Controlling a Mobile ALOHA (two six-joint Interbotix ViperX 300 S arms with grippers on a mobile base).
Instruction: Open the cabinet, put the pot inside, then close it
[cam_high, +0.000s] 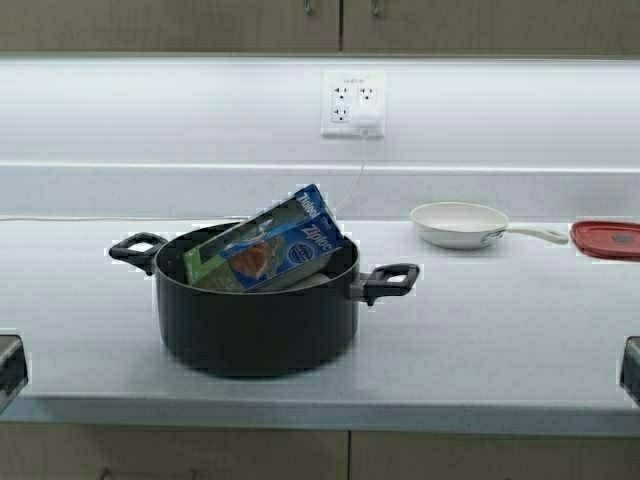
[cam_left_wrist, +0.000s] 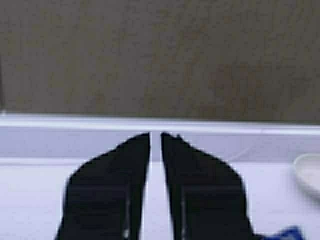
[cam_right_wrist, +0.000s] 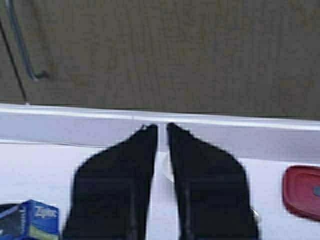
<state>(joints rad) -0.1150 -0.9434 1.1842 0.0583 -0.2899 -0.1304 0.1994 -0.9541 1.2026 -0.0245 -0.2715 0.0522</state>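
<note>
**Both grippers parked low, pot on the counter**

At the counter's (cam_high: 520, 330) front corners, the left gripper (cam_left_wrist: 155, 137) and right gripper (cam_right_wrist: 162, 129) sit nearly shut, just a thin slit between the fingers, holding nothing. Between them the pot (cam_high: 258, 310) stands near the front edge with a Ziploc box (cam_high: 275, 245) leaning inside. Toward the back right: a white pan (cam_high: 462, 223) and a red lid (cam_high: 606, 239). The cabinet (cam_high: 340, 25) overhead is closed.

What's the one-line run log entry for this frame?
cabinet: doors closed | pot: on counter, Ziploc box inside | left gripper: shut, idle | right gripper: shut, idle | step: not started
</note>
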